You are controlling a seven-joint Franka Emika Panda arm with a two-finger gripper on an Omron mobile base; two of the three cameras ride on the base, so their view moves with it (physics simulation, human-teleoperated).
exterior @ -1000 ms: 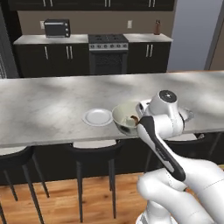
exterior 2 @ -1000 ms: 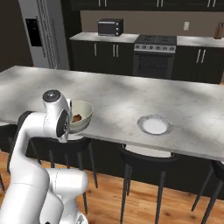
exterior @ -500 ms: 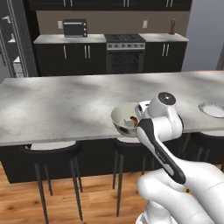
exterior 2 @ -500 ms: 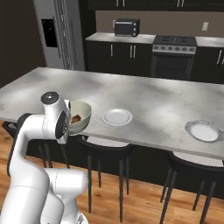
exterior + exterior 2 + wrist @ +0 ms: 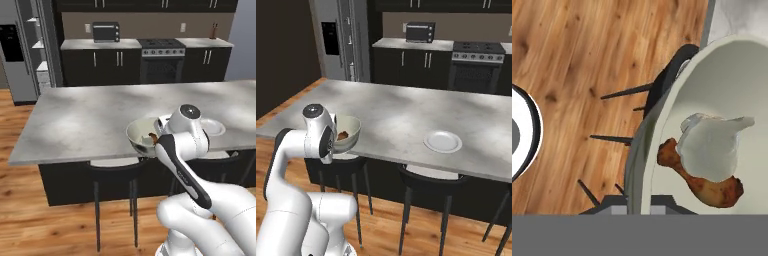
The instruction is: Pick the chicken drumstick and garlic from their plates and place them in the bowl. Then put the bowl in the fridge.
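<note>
My gripper (image 5: 638,204) is shut on the rim of the pale cream bowl (image 5: 662,112) and holds it off the counter's near edge, over a stool. Inside the bowl lie the brown chicken drumstick (image 5: 708,188) and the white garlic (image 5: 712,150), which rests partly on top of the drumstick. From the left base view the bowl (image 5: 139,134) hangs in front of my hand, with a bit of drumstick (image 5: 151,137) showing. In the right base view the bowl (image 5: 351,128) is beside my wrist. One white plate (image 5: 443,141) sits bare on the counter. The grey fridge (image 5: 336,40) stands at the back left.
The fridge (image 5: 17,55) shows white shelves beside its black dispenser panel. Black stools (image 5: 112,172) stand under the grey island counter (image 5: 85,120). A plate (image 5: 214,127) lies right of my hand. Stove and toaster oven (image 5: 106,31) line the back wall. Wooden floor stretches to the left.
The whole picture has shifted: the base has driven left along the island, bringing the fridge into view. The bowl stays in my shut gripper with the same contents.
</note>
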